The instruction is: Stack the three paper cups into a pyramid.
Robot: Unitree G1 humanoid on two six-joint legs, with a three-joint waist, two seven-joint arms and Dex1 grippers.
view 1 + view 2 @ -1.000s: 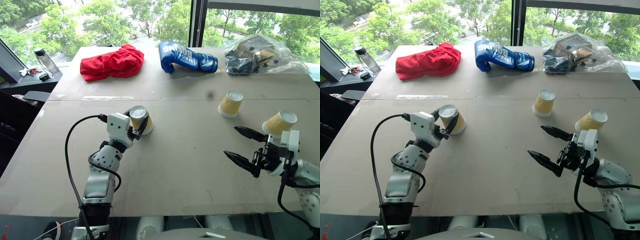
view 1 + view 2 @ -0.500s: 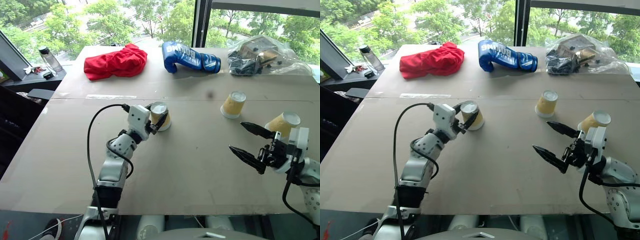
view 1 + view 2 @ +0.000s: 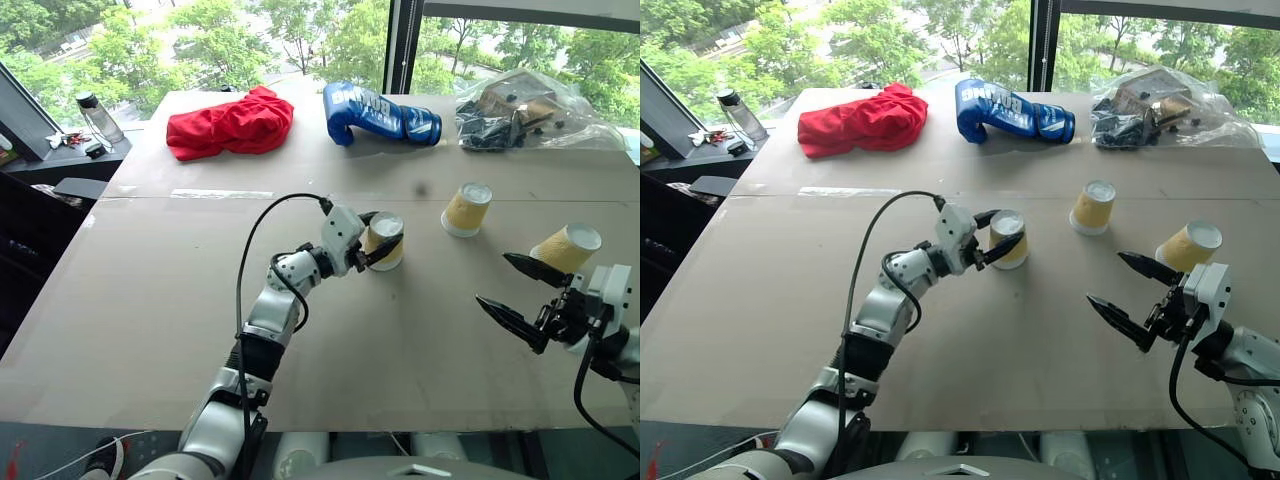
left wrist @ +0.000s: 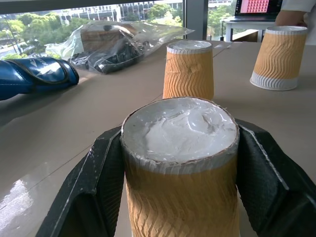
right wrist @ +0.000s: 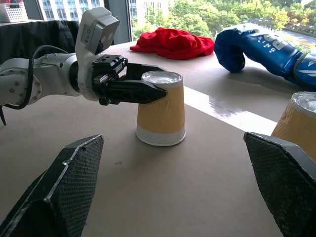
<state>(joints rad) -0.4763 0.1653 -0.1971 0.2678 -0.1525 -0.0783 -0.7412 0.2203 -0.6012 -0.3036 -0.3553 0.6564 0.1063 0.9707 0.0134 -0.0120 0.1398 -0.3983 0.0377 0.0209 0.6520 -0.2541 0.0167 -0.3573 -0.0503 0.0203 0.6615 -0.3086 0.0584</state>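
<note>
Brown table by window. Left pincer grasps one upside-down cup mid-table; second cup just beyond, third near right edge beside released right pincer. Loosening grip leaves the cup standing.

A test bench in an upper-floor office or lab is indicated. A cardboard-covered table is set against large windows over treetops. A laptop screen is seen behind. Unrelated props are laid out: red cloth, blue boxing glove, bagged items.
</note>
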